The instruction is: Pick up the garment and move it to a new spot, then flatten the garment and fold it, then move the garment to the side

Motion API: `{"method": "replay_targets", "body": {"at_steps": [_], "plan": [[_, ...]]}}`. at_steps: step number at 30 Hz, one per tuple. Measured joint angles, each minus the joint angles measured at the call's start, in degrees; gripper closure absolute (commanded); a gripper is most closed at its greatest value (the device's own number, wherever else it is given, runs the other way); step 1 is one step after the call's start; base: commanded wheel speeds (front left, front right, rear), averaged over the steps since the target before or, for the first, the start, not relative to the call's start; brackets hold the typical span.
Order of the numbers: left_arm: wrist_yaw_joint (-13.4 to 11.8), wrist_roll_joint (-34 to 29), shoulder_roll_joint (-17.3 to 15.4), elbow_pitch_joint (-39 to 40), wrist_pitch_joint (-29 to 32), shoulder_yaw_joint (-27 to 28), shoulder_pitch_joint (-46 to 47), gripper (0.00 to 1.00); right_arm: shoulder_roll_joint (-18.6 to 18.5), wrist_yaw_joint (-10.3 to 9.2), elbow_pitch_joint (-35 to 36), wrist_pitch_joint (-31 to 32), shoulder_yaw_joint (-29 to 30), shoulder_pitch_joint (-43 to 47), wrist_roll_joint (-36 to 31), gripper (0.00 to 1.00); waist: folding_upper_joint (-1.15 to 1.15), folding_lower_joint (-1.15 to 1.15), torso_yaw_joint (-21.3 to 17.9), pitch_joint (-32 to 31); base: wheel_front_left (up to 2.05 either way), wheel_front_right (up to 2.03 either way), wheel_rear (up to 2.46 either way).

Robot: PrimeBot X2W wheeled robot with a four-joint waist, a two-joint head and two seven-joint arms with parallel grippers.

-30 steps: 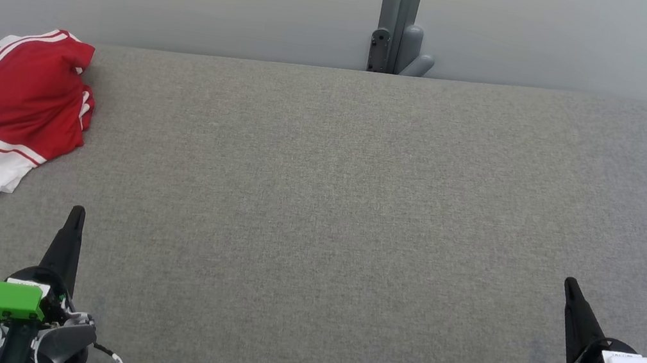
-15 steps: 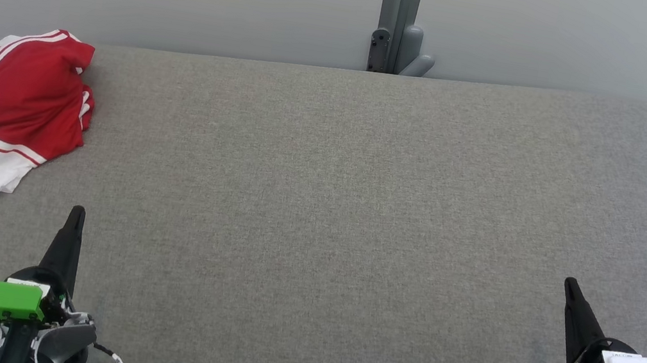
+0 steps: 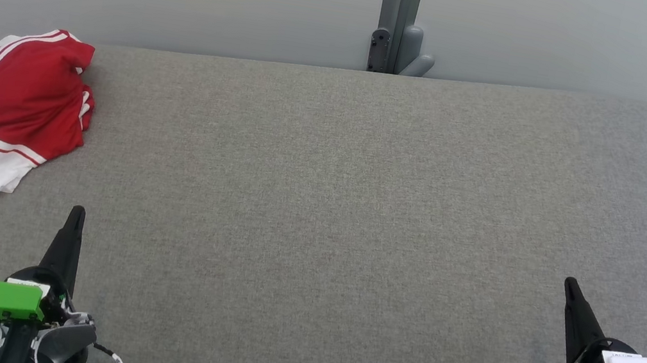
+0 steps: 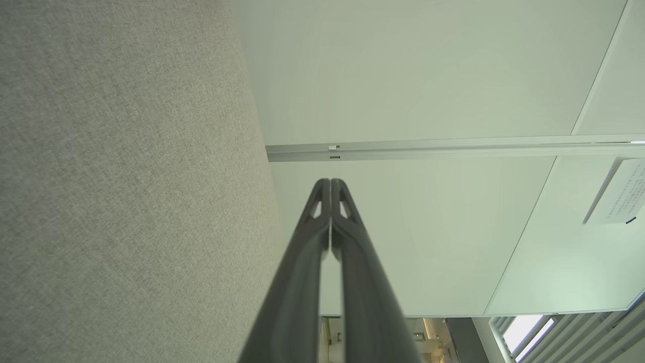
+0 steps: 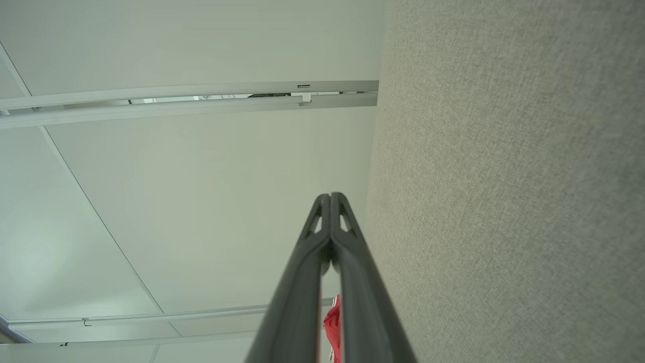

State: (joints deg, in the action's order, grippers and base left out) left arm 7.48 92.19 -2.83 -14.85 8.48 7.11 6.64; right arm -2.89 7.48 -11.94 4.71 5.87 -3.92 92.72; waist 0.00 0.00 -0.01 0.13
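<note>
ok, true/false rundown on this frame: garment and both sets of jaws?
1. The garment lies at the far left of the grey surface. True.
2. The left jaws are open. False: they are shut, tips together.
3. The right jaws hold the garment. False: they are shut on nothing, well apart from it.
4. The garment is crumpled, not folded. True.
</note>
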Motion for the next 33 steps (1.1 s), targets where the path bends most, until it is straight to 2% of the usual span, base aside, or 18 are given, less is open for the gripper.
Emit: {"method": "replay_targets", "body": {"at_steps": [33], "plan": [[0.0, 0.0, 0.0, 0.0, 0.0, 0.0, 0.0, 1.00, 0.0, 0.00, 0.0, 0.0, 0.0, 0.0, 0.0, 1.00, 0.00, 0.00, 0.0, 0.0, 0.00, 0.00, 0.00]]}}
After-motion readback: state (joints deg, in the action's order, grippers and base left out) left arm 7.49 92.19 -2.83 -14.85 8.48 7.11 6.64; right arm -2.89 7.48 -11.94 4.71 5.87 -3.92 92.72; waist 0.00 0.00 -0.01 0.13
